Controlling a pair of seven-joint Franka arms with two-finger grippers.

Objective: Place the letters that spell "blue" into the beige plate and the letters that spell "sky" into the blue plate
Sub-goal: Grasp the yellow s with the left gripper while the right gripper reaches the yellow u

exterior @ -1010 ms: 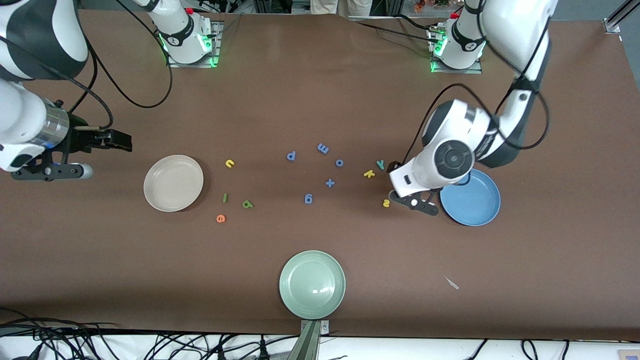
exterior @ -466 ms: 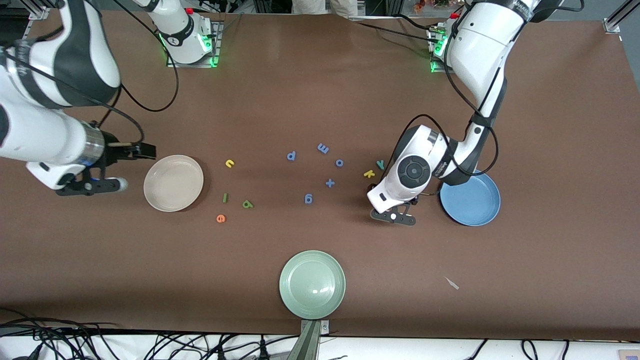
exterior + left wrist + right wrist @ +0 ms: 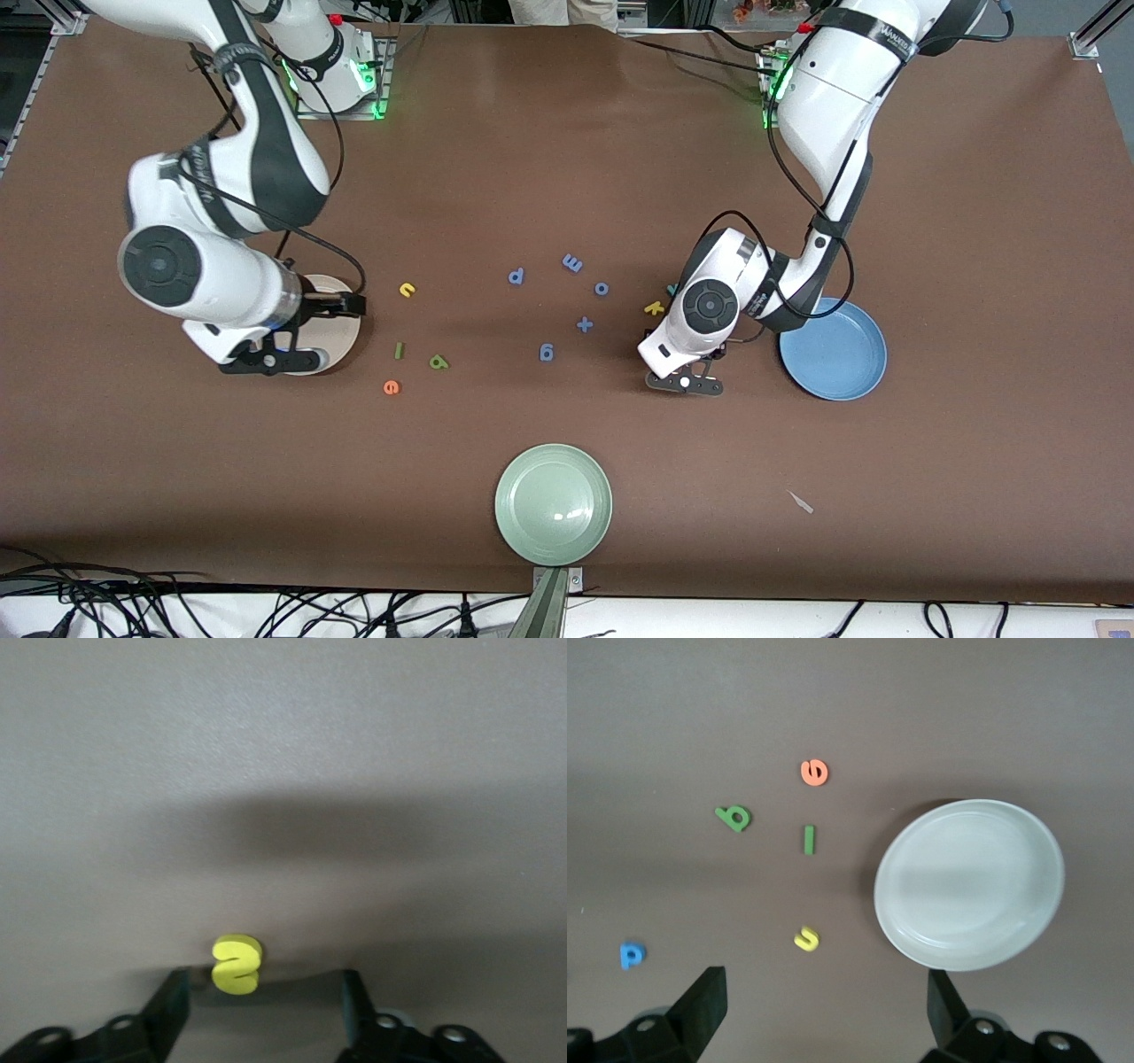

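Yellow s [image 3: 236, 964] between parted left pincer [image 3: 266, 1010] fingers; right pincer [image 3: 824, 1005] apart over beige plate [image 3: 970, 881].

From the front camera I lose the yellow s [image 3: 236, 964] completely: the left arm's wrist [image 3: 709, 310] sits over it. I only get it in the left wrist view, low in the frame, soft and out of focus, and I can't tell whether anything touches it. The same wrist covers most of the teal y [image 3: 671, 288], leaving a sliver. The right arm [image 3: 213, 283] hides the greater part of the beige plate [image 3: 345, 330]; only an arc of rim shows. The bottom edge of each wrist view cuts off the fingers [image 3: 173, 1014] of the left gripper [image 3: 264, 983] and of the right gripper [image 3: 824, 981]. Both arms' upper links run out the top of the front frame.
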